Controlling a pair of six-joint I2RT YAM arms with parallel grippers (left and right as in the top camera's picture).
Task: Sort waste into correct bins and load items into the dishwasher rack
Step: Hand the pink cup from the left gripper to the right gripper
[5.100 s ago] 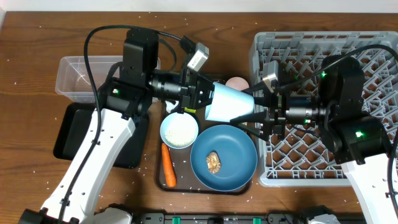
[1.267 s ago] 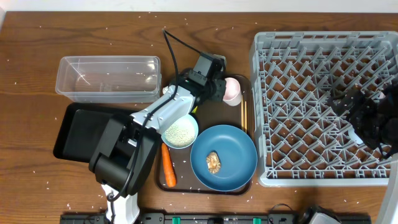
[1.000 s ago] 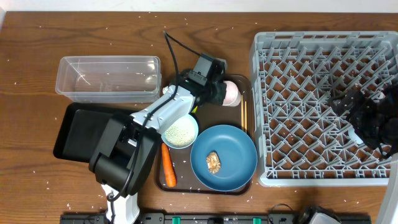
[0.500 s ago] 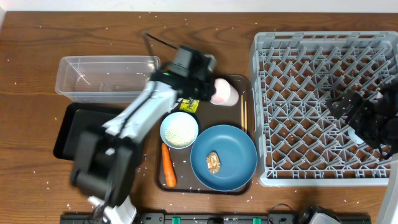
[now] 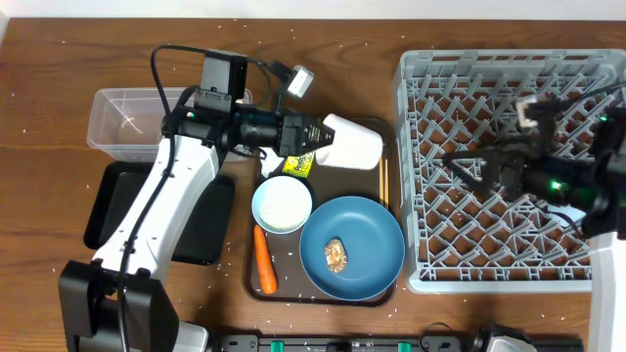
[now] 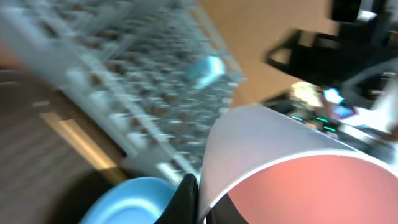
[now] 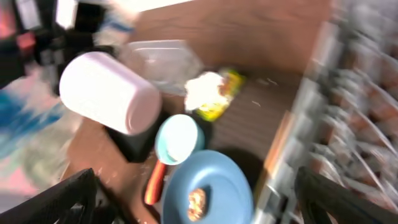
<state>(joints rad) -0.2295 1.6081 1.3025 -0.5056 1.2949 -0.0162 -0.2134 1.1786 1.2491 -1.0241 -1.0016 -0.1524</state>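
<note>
**Dishwasher rack**: fills the right side of the worktop, from the far edge almost to the near edge. The right gripper hovers over its left half and points toward the left edge. Its fingers are spread wide with nothing between them. The light blue cup is a blurred shape among the pegs in the left wrist view; which cell it is in cannot be told.

**Brown serving tray**: centre of the worktop, its right side just beside the rack's left wall.

**Clear tub**: toward the far left corner.

**Black tray**: on the near side of the tub, by the left edge, partly under the left arm.

**Blue plate**: near right part of the serving tray.

**White bowl**: left part of the serving tray, just beside the plate. White rice grains fill it.

**Pale pinkish-white cup**: on its side over the far end of the serving tray, mouth toward the left edge. The left gripper has its fingers clamped on the wall at the mouth.

**Orange carrot**: near left part of the serving tray, left of the plate, lying lengthwise toward the near edge.

**Chopsticks**: along the serving tray's right side, parallel to the rack wall.

**Crumpled white napkin**: far left part of the serving tray, between the tub and the bowl.

**Yellow-green wrapper**: touching the napkin.

**Brown food lump**: on the plate, left of its centre.
</note>
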